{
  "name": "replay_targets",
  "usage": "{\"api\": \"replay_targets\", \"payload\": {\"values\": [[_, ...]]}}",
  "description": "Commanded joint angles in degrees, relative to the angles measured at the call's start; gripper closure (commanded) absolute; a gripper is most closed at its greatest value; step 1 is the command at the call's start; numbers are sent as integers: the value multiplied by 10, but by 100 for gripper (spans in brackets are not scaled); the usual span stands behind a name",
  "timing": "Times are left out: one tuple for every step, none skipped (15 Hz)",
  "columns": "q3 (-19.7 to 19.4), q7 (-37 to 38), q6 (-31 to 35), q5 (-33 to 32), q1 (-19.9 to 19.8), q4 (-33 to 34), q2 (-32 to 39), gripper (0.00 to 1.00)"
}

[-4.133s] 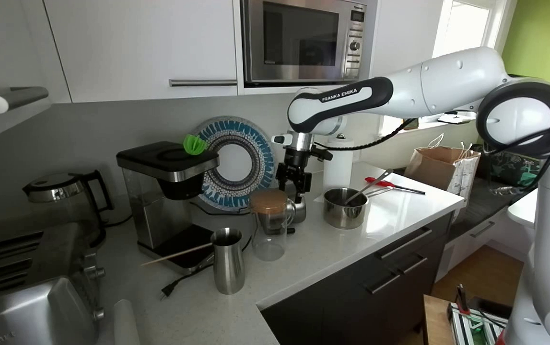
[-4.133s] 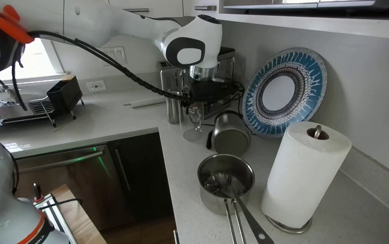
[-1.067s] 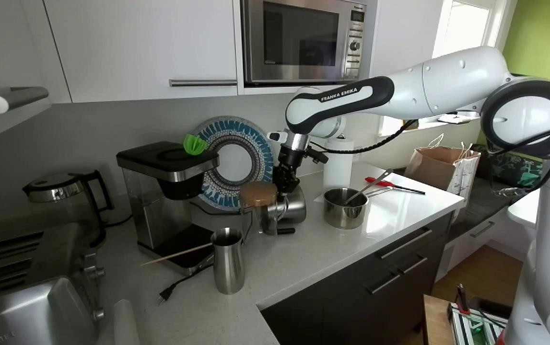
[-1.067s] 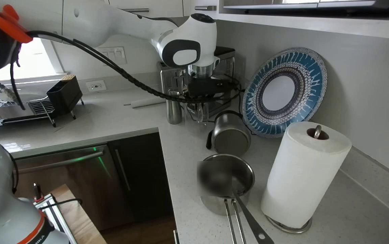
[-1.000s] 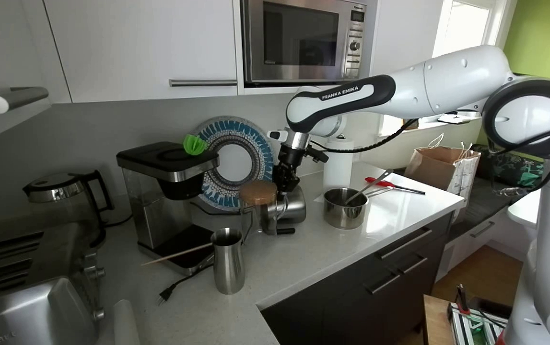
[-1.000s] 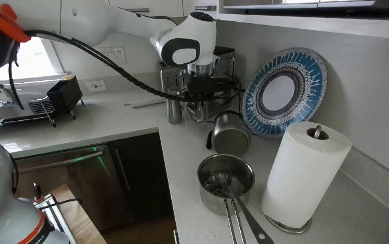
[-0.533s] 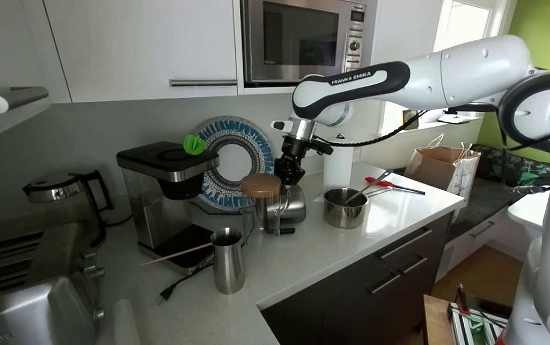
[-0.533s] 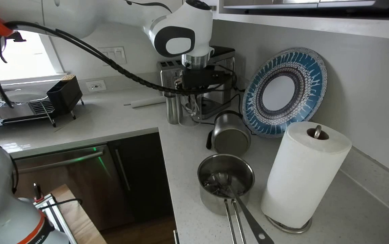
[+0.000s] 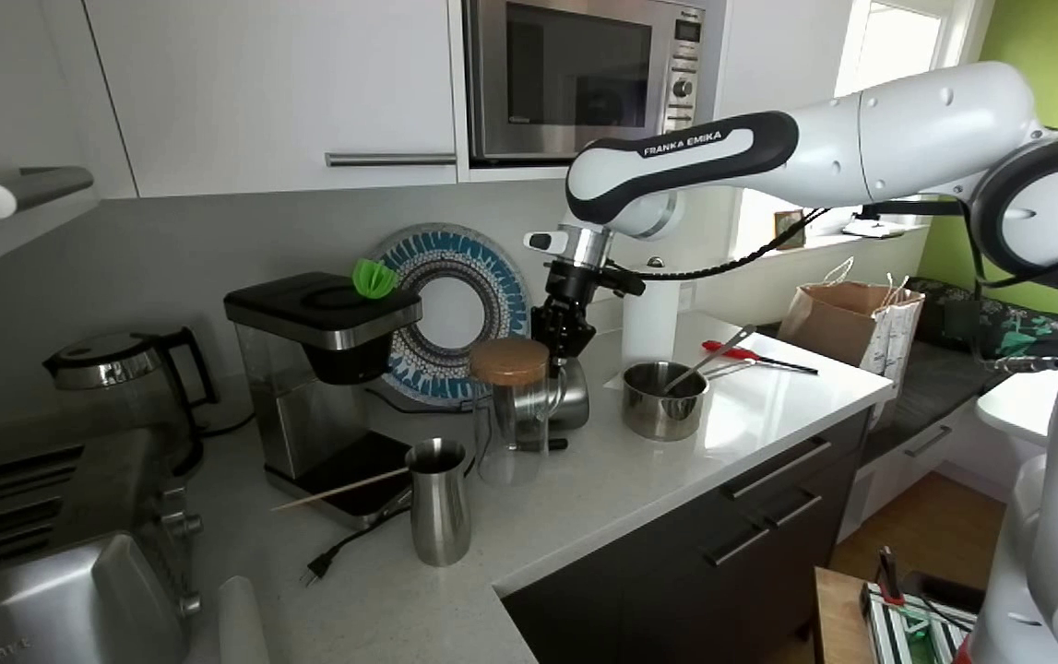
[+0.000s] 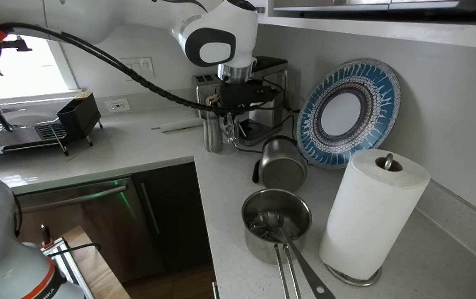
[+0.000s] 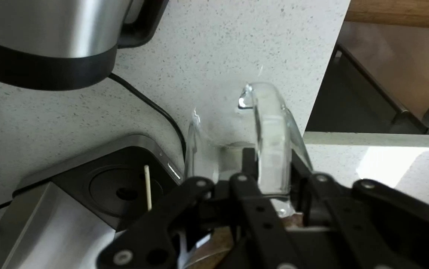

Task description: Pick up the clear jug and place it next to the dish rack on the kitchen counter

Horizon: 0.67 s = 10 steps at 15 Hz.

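The clear jug [image 9: 508,433], topped by a round brown lid [image 9: 510,361], is upright at the counter's inner corner. My gripper [image 9: 558,361] is shut on its glass handle [image 11: 272,138], a finger on either side in the wrist view. Whether the jug's base touches the kitchen counter [image 9: 602,489] I cannot tell. In an exterior view the dish rack [image 10: 51,132] stands on the counter's far stretch by the window, well away from the jug, which my gripper and the camera mount partly cover there.
Right beside the jug stand a steel pitcher [image 9: 441,516] and the coffee machine [image 9: 330,443]. A steel mug [image 10: 281,166] lies on its side behind it. Also around are a pot [image 10: 275,232] with utensils, a paper towel roll [image 10: 370,220], a toaster [image 9: 58,553] and a leaning plate [image 10: 325,120].
Over the last second my arm has risen and drawn back somewhat toward the robot's base, and the jug has moved along with it. The grip on the handle has stayed shut.
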Motion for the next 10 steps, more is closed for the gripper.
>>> {"api": "replay_targets", "payload": {"values": [[-2, -24, -15, 7, 7, -14, -22, 94], [-2, -28, -18, 8, 9, -14, -22, 94], [-1, -30, -20, 7, 10, -14, -23, 94], [-1, -34, -19, 7, 12, -15, -23, 94], [0, -36, -16, 7, 15, -15, -21, 94], [1, -37, -16, 6, 17, -16, -20, 94], [2, -39, -18, 4, 19, -17, -21, 94], [4, -42, -19, 3, 22, -17, -21, 94], [5, -46, -21, 3, 24, -19, -22, 94], [7, -51, -21, 3, 27, -22, -24, 94]]}}
